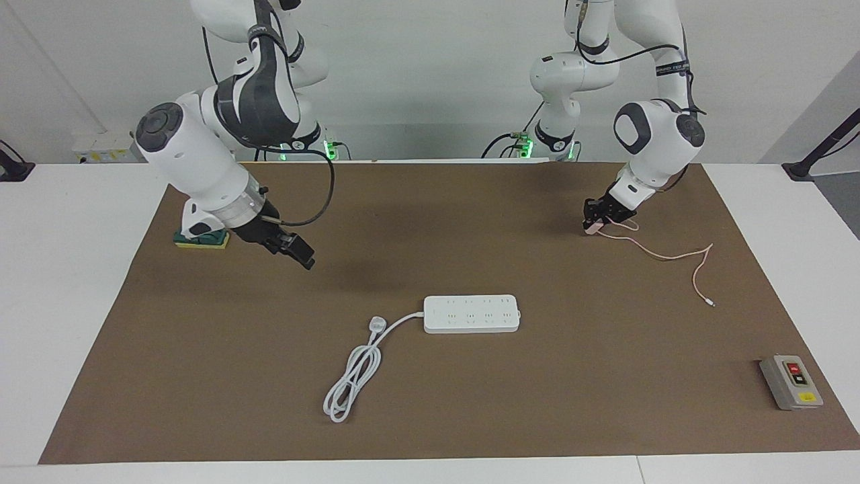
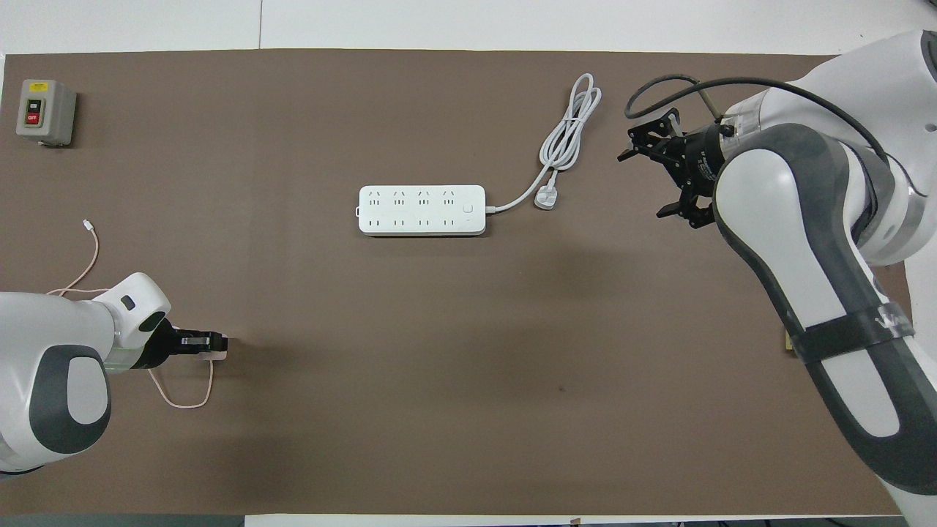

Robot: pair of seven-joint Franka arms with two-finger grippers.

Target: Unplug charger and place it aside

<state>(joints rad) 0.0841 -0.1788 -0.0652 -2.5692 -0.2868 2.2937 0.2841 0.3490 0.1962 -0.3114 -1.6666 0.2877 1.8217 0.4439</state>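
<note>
The charger [image 1: 592,228] is a small pale pink cube at the mat's left-arm end, nearer to the robots than the power strip. My left gripper [image 1: 598,220] is shut on it, low at the mat; in the overhead view the gripper [image 2: 214,342] covers most of the charger [image 2: 218,356]. Its thin pink cable [image 1: 672,255] trails over the mat to a tiny connector [image 1: 711,304], also seen from overhead [image 2: 86,223]. The white power strip [image 1: 471,314] lies mid-table with nothing plugged in. My right gripper [image 1: 302,255] is open and empty, up over the mat toward the right arm's end.
The strip's thick white cord [image 1: 356,376] lies coiled beside it, toward the right arm's end. A grey switch box [image 1: 791,382] sits at the mat's corner farthest from the robots at the left arm's end. A green and yellow sponge [image 1: 200,238] lies under the right arm.
</note>
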